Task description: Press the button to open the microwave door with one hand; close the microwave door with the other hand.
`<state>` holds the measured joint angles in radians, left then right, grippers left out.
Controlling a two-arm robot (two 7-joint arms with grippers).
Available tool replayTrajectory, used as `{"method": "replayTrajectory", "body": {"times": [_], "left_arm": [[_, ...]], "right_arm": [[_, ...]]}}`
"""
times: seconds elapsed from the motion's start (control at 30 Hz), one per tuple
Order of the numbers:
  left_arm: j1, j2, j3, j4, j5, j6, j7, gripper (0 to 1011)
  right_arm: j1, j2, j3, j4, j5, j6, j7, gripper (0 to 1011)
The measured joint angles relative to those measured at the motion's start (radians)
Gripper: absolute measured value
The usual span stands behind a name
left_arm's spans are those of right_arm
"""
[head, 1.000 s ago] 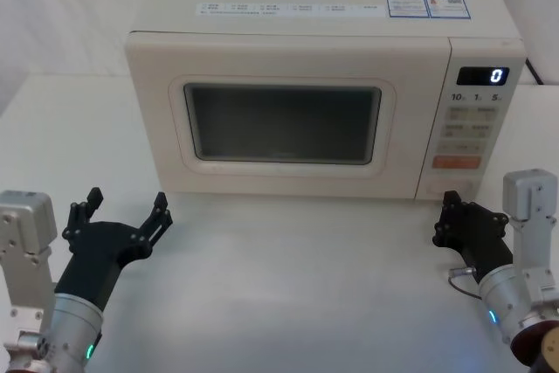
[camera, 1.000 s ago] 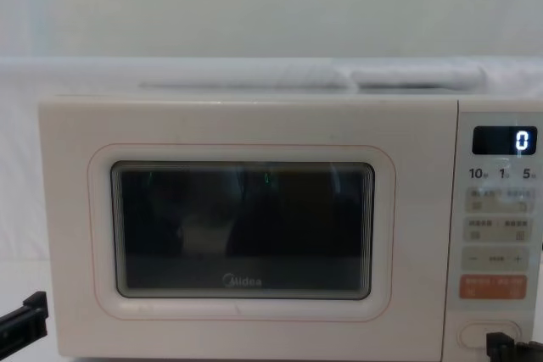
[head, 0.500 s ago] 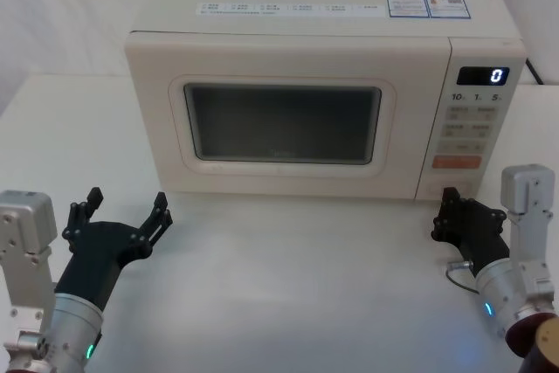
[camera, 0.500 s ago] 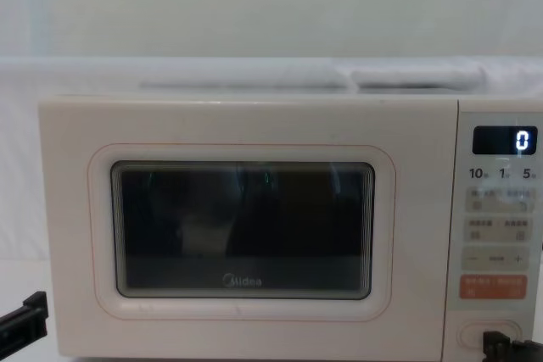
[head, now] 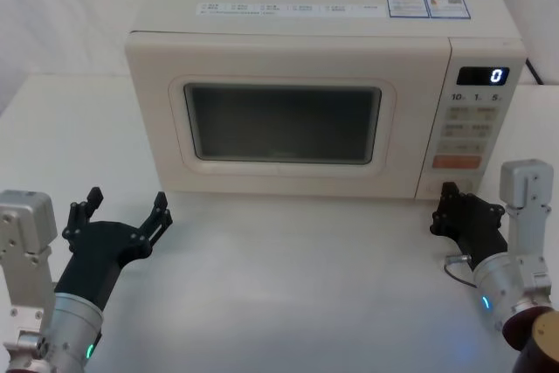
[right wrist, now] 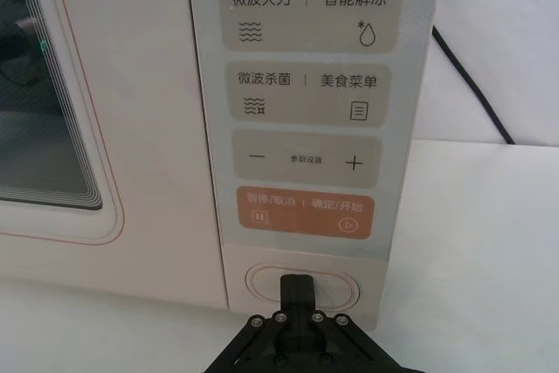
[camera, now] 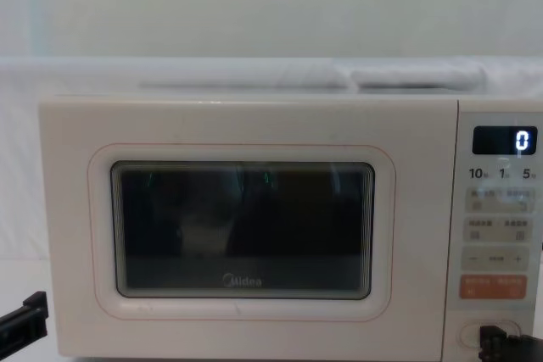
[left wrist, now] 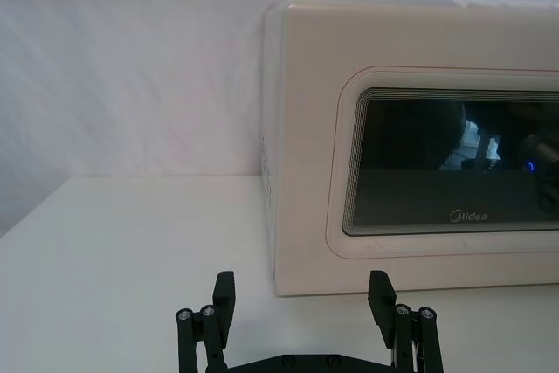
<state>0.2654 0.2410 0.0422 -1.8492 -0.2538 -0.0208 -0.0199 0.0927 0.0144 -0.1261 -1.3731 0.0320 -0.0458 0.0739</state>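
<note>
The left gripper (head: 122,212) hovers low over the white table (head: 288,286), its black fingers spread wide apart with nothing between them. Ahead of it and a little toward its right stands the cream microwave (head: 306,41), well apart from the fingertips. In the left wrist view the same open fingers (left wrist: 225,296) point at the microwave's lower left corner, with bare table between.

The microwave door (head: 175,163) lies flat against the body, closed, its dark window (head: 282,123) facing the robot. Beyond the door to the right is the keypad panel (head: 472,128), its display (head: 483,75) showing a lit zero, and an orange key (head: 457,162) sits near the panel's bottom.

The right gripper (head: 447,204) is directly in front of the button (right wrist: 262,284), the wide cream one below the orange key. Its fingers are pressed together into one tip, holding nothing. In the right wrist view that tip (right wrist: 300,290) sits over the button's middle; whether it actually touches cannot be told.
</note>
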Motion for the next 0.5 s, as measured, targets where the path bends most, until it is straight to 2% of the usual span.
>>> {"method": "replayTrajectory", "body": {"times": [0.5], "left_arm": [[0.000, 0.000, 0.000, 0.000, 0.000, 0.000, 0.000, 1001]], "right_arm": [[0.008, -0.007, 0.005, 0.012, 0.000, -0.003, -0.006, 0]]}}
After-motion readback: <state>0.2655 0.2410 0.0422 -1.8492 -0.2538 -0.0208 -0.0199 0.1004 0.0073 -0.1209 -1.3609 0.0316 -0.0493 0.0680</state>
